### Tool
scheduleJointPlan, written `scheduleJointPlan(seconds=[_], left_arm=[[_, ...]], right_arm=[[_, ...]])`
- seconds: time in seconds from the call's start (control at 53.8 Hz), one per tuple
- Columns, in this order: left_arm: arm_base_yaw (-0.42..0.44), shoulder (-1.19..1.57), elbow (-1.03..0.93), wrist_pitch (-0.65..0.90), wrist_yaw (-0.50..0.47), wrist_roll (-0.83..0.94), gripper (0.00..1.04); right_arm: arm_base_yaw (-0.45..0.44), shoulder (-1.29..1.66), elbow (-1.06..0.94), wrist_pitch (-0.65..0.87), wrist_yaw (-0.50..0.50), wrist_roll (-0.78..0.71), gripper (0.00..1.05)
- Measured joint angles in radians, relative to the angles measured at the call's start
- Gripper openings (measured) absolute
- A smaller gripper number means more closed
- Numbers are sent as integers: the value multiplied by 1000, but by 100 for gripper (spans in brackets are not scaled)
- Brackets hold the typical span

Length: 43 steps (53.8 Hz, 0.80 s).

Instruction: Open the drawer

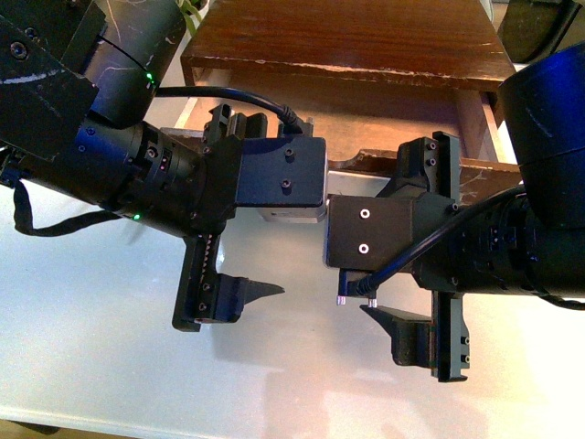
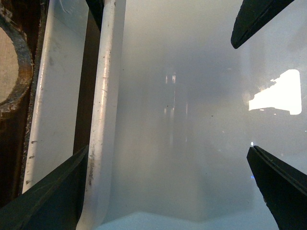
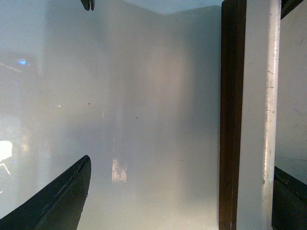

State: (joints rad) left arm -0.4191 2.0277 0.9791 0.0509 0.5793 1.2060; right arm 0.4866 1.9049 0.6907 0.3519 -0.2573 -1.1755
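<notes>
The drawer (image 1: pixel 484 174) is dark-brown wood and stands partly out of its cabinet, showing a tan interior (image 1: pixel 384 123). My left gripper (image 1: pixel 288 215) and right gripper (image 1: pixel 379 229) hover side by side in front of it, both open. In the left wrist view the long white bar handle (image 2: pixel 103 120) lies between the jaws of the left gripper (image 2: pixel 168 153), close to one finger (image 2: pixel 48 196). The half-round notch (image 2: pixel 9 62) shows beyond it. In the right wrist view the handle (image 3: pixel 259 120) lies between the jaws of the right gripper (image 3: pixel 182 165), close to one finger (image 3: pixel 288 191).
The dark-brown cabinet top (image 1: pixel 347 37) runs across the back. A glossy white tabletop (image 1: pixel 110 347) spreads under both arms to the near edge. A black cable (image 1: pixel 55 224) hangs from the left arm. The two grippers' bodies nearly touch in the middle.
</notes>
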Motion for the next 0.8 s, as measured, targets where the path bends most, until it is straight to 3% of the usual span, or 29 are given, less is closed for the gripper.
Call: scheduleJointPlan(seconds=[0.391, 0.632, 0.8], left_arm=[[4, -53, -36, 14, -4, -31, 96], [15, -186, -35, 21, 98, -147, 96], [97, -284, -41, 20, 155, -244, 96]], right_arm=[[5, -29, -19, 36, 18, 29, 96], [27, -135, -47, 4, -25, -9, 96], [-52, -274, -86, -13, -28, 13, 96]])
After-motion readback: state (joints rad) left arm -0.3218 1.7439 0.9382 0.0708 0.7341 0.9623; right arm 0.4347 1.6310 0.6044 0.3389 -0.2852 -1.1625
